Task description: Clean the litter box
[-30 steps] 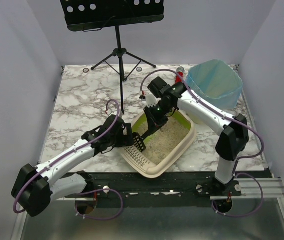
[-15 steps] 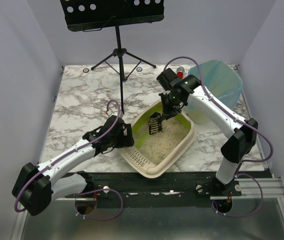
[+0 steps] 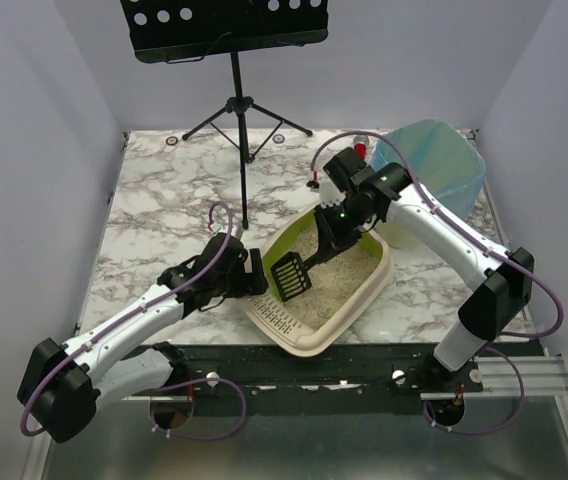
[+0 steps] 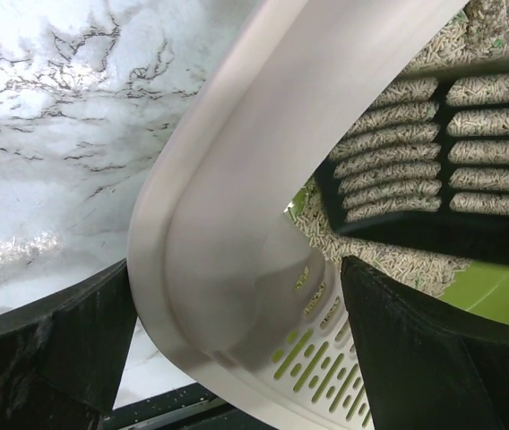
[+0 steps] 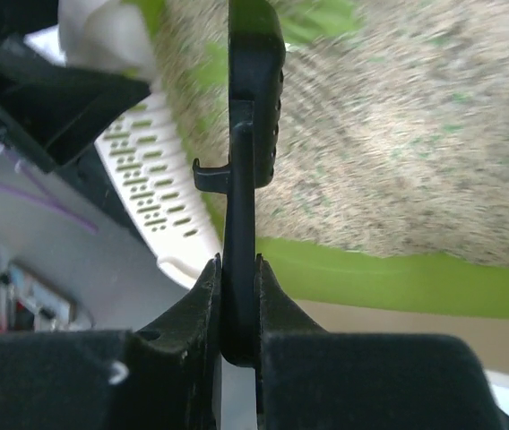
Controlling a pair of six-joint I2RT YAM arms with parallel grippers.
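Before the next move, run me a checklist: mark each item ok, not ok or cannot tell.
1. Right gripper shut on the scoop handle: ok.
2. Scoop head over the litter box, inside its rim: ok.
3. Left gripper astride the box's corner, jaws wide: firm hold cannot tell.
4. Waste on the scoop: cannot tell.
5. Bin upright, mouth open: ok.
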